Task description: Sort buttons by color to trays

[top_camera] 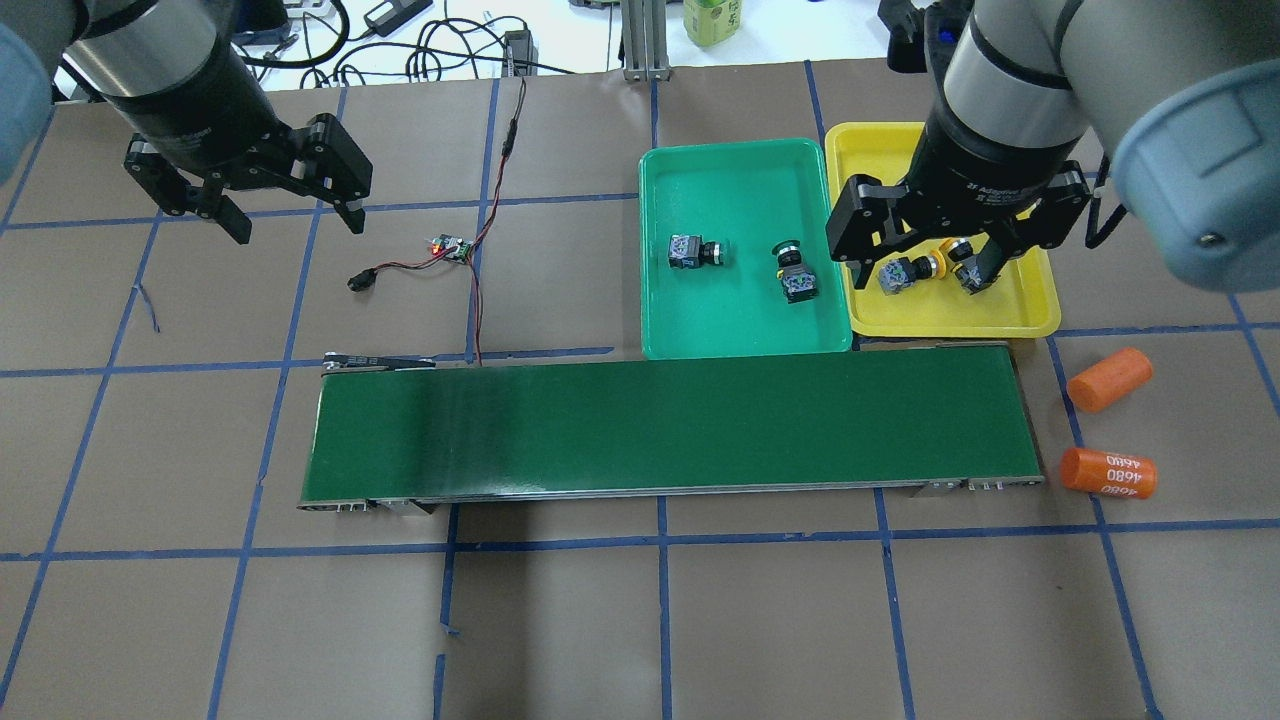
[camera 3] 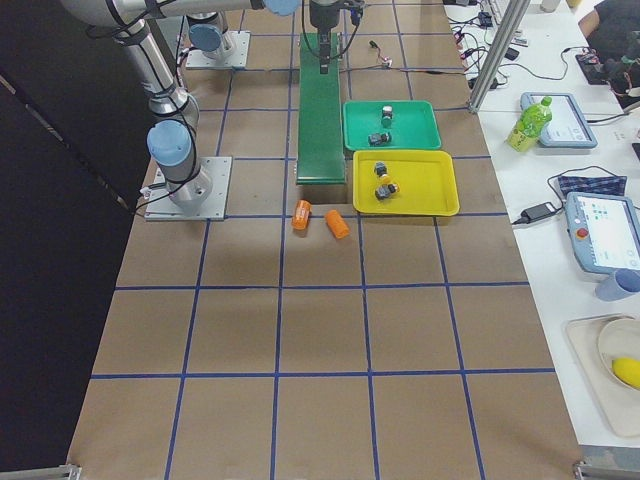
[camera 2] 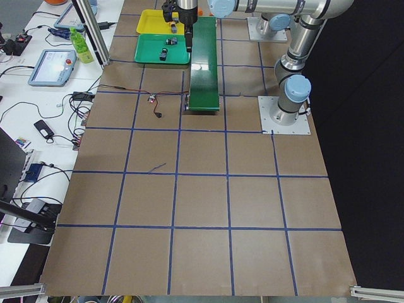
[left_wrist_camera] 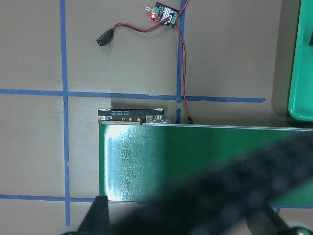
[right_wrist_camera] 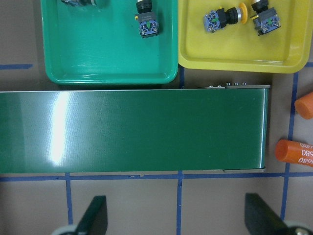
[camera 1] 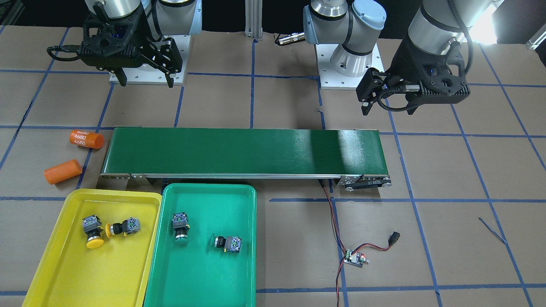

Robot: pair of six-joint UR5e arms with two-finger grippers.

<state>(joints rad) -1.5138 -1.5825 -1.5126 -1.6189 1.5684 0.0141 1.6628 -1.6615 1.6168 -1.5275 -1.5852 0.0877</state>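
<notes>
Beyond the conveyor belt, the yellow tray and the green tray sit side by side on the counter, just past the belt's far edge. Two yellow-capped buttons lie close together in the yellow tray. Two green-capped buttons lie a little apart in the green tray. The right end effector hangs above the belt, fingers spread wide and holding nothing. The left end effector is likewise wide and empty, raised near the belt's other end. A small circuit board with red and black wires lies across the belt from it. Two orange cylinders rest on the counter off the belt's end, outward of the right end effector.
</notes>
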